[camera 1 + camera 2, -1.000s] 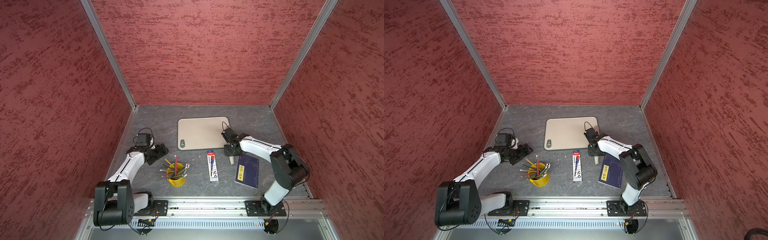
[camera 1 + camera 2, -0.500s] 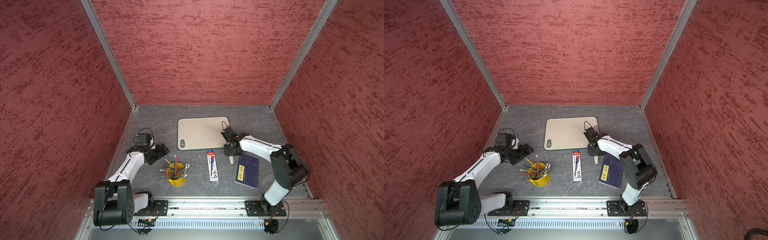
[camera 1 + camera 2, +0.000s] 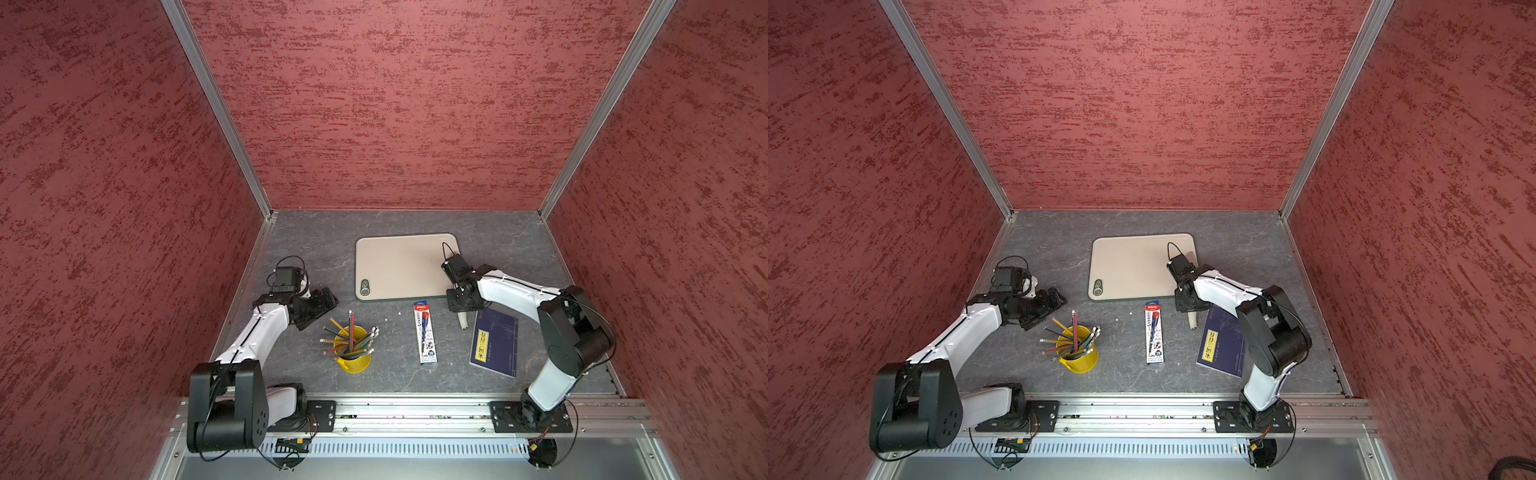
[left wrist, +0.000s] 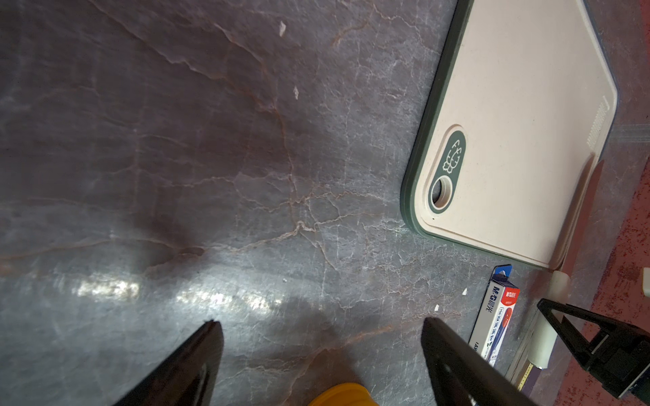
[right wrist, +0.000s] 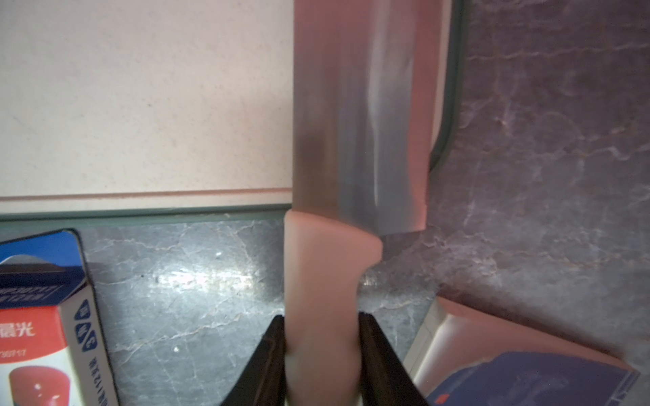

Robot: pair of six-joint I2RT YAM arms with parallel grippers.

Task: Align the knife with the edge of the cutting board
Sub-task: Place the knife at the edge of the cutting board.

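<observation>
The beige cutting board (image 3: 395, 266) (image 3: 1129, 266) lies flat at the back middle of the table. The knife rests on it. Its shiny reddish blade (image 5: 358, 123) runs close beside the board's right rim (image 5: 453, 88), roughly parallel to it. The white handle (image 5: 323, 274) sticks out past the near edge, and its end shows in both top views (image 3: 462, 321) (image 3: 1192, 322). My right gripper (image 5: 322, 317) (image 3: 459, 301) is shut on the handle. My left gripper (image 4: 320, 321) (image 3: 322, 305) hangs open over bare table, left of the board, holding nothing. From there the knife (image 4: 584, 211) shows along the board's far side.
A yellow cup of pencils (image 3: 353, 349) stands front left of the board, just below my left gripper. A pen pack (image 3: 426, 336) lies left of the knife handle. A dark blue notebook (image 3: 494, 345) lies to the handle's right. Red walls enclose three sides.
</observation>
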